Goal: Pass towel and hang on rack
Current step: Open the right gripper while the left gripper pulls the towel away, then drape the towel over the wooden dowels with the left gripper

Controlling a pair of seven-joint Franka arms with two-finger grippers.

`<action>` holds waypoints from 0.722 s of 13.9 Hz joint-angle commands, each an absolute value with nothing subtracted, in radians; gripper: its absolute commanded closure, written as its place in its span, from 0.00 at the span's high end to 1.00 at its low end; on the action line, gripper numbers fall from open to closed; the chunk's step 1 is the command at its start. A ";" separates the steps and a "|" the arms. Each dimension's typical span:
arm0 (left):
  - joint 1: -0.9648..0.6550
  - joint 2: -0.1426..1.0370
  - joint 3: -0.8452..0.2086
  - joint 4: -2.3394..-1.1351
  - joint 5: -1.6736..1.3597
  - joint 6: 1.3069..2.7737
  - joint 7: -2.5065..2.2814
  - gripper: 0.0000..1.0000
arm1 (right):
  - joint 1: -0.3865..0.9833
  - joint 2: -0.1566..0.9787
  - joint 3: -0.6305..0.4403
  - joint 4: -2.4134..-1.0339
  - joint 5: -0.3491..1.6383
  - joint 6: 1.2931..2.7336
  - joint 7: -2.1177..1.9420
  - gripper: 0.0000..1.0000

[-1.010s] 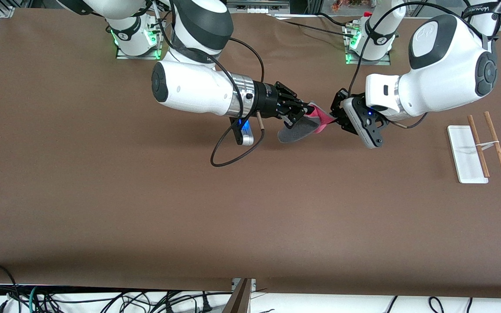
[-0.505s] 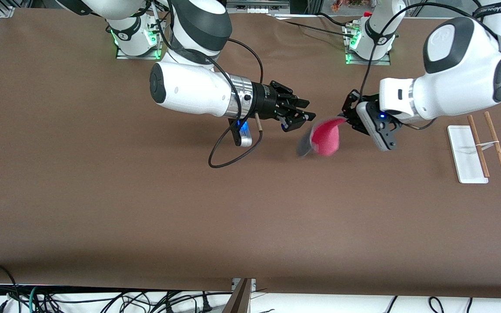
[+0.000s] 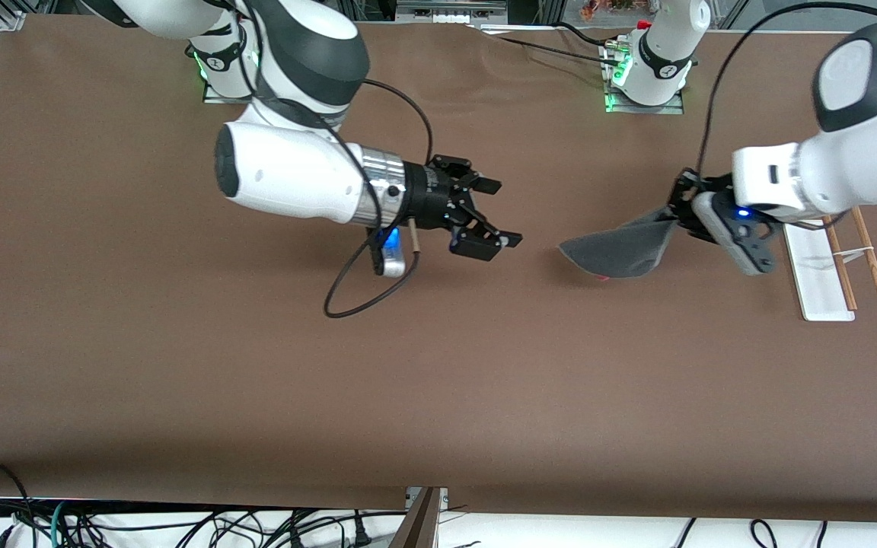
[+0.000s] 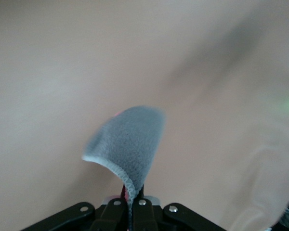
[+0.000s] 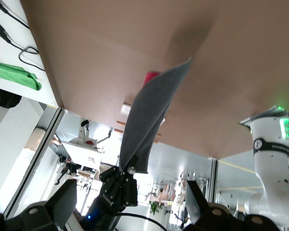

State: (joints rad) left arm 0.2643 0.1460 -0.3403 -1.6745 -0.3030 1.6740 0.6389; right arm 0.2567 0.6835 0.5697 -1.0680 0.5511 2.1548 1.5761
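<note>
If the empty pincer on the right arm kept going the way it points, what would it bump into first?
Probably the towel hanging from the left pincer; the right pincer, open, aims at it, though height is uncertain.

Rack (image 3: 827,266) on brown table (image 3: 256,365)

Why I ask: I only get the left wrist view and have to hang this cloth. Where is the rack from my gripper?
Observer: The rack stands toward the left arm's end of the table. The left gripper is over the bare table just beside the rack's white base.
Operator: Is the other arm holding any of the cloth?
Observer: No. The right gripper is open and empty, over the table toward the right arm's end. Only yours is shut on the towel.
Operator: Anything on the rack already?
Observer: No, nothing hangs on its two wooden rods.
</note>
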 commanded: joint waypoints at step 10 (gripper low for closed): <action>0.828 0.366 -0.351 -1.597 0.107 1.608 0.926 0.00 | 0.015 0.352 0.390 -1.279 0.506 1.602 0.971 0.99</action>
State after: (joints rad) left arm 0.7184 0.2995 -0.3299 -1.6417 0.0845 1.6241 0.8578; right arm 0.0231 0.4727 0.4496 -1.1461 0.4960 1.6258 1.0611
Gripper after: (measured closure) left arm 0.982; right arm 0.004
